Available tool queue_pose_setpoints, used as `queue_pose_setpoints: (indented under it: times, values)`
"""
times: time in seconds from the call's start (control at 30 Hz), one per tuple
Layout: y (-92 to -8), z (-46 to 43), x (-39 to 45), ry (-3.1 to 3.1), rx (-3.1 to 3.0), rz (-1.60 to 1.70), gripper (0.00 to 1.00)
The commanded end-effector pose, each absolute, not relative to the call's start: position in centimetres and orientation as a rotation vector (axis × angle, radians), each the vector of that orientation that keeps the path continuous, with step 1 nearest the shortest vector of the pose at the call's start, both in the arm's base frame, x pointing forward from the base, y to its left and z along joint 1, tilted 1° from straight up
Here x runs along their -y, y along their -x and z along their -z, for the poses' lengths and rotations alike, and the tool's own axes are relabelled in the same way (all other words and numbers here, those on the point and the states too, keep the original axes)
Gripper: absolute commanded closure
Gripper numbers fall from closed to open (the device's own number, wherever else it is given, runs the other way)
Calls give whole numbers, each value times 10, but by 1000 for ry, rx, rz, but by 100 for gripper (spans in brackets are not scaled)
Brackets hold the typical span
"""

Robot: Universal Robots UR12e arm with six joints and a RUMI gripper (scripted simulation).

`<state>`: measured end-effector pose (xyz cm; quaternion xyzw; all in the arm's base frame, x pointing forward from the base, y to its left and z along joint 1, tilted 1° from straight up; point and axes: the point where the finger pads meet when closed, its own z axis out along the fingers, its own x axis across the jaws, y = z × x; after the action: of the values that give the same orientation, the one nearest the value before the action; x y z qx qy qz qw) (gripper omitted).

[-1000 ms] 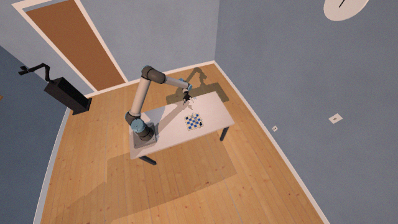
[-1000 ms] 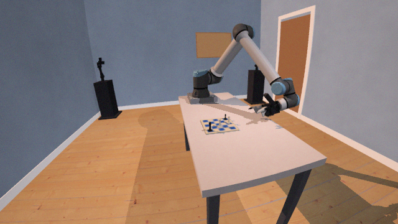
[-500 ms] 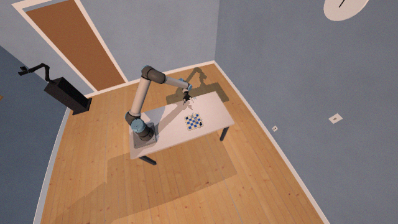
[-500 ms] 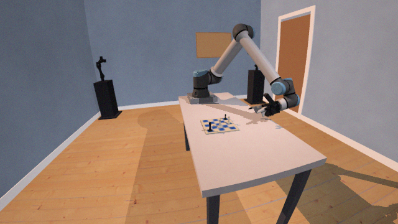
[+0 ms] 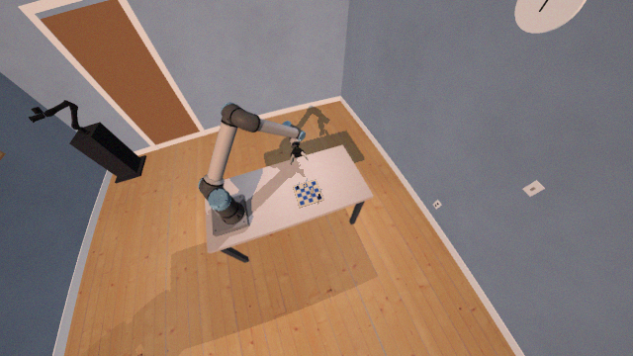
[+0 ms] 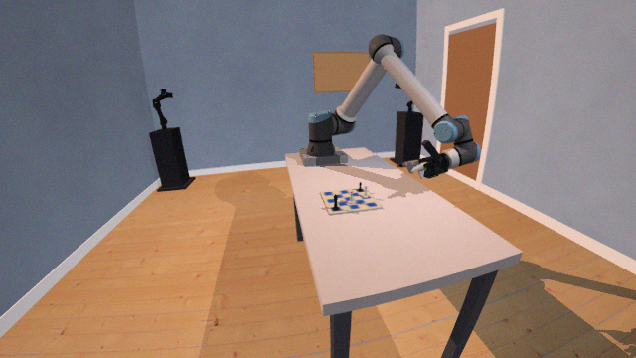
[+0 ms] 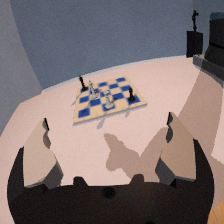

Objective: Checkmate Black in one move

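A small blue and cream chessboard (image 5: pixel 300 199) (image 6: pixel 348 211) (image 7: pixel 80 118) lies on the white table (image 5: pixel 341 173) (image 6: pixel 397 244) (image 7: pixel 150 75). On it stand two black pieces, one (image 6: pixel 336 202) (image 7: pixel 131 95) and another (image 6: pixel 360 187) (image 7: pixel 81 82), and two white pieces, one (image 7: pixel 91 87) (image 6: pixel 366 189) and another (image 7: pixel 108 99). All stand upright. My gripper (image 5: pixel 297 157) (image 6: pixel 414 166) (image 7: pixel 107 116) is open and empty. It hangs above the table's edge, off to the side of the board and well apart from it, facing the board.
The arm's base (image 5: pixel 227 208) (image 6: pixel 320 149) is mounted at one end of the table. Two black pedestals stand on the wood floor, one (image 6: pixel 169 154) at the far wall and one (image 6: pixel 408 136) (image 5: pixel 106 150) by the door.
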<state>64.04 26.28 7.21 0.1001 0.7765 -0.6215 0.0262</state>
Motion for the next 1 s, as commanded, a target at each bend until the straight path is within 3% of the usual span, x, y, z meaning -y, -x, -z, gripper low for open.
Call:
queue_pose_setpoints:
  times: [0.0, 0.73, 0.97]
  values:
    - [-641, -109, -262, -311, -2399, 1919, 0]
    - [-635, -120, -248, -413, -2430, 1883, 0]
    - [-611, -113, -199, -818, -2526, 1699, 0]
